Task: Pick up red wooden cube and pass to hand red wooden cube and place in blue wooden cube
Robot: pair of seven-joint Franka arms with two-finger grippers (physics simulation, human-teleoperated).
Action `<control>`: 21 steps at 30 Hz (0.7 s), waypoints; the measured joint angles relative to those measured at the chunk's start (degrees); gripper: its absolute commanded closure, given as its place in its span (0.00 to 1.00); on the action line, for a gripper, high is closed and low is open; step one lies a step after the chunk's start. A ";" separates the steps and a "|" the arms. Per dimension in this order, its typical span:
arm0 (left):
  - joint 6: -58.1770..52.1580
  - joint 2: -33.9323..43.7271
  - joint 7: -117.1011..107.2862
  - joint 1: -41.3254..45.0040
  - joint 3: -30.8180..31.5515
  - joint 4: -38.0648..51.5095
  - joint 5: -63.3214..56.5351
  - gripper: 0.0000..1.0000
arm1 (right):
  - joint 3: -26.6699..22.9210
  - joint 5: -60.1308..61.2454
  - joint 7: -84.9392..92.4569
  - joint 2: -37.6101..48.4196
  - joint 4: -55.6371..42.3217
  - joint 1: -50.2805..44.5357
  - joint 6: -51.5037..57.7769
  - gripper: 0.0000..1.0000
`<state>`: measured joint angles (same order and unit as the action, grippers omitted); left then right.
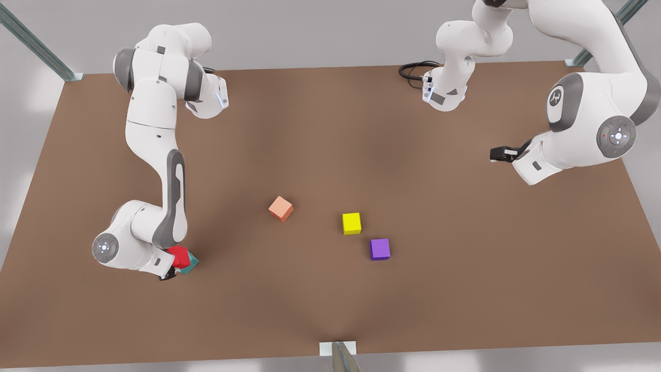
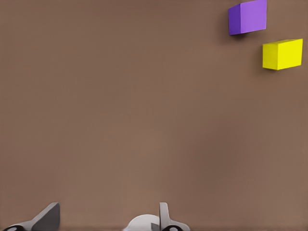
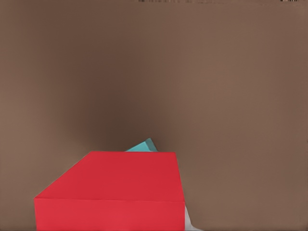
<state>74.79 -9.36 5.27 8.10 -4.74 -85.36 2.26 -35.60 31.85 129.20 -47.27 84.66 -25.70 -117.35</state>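
Red cube gripped by right gripper atop blue cube, left gripper waiting well apart from blue cube, fingers spread.

place: simulated robot lab | evidence: bare brown counter; two white arms; grey metal frame struts at 10 and 2 o'clock; plain grey surround

On the brown table sit salmon cube, yellow cube and purple cube (the last two near together).
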 measured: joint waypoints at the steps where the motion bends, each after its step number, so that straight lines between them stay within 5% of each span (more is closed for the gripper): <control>1: 0.01 -0.04 -0.04 0.00 0.00 0.00 0.01 0.00 | 0.00 0.03 0.13 0.00 0.02 -0.07 -0.07 0.00; 21: 0.03 -0.45 -0.55 -0.11 0.00 -0.01 0.05 0.00 | -0.61 -1.35 0.22 0.35 -0.04 -0.71 0.82 0.00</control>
<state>74.82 -9.81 4.72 7.99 -4.74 -85.37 2.31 -36.21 30.50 129.42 -46.92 84.61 -26.41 -116.53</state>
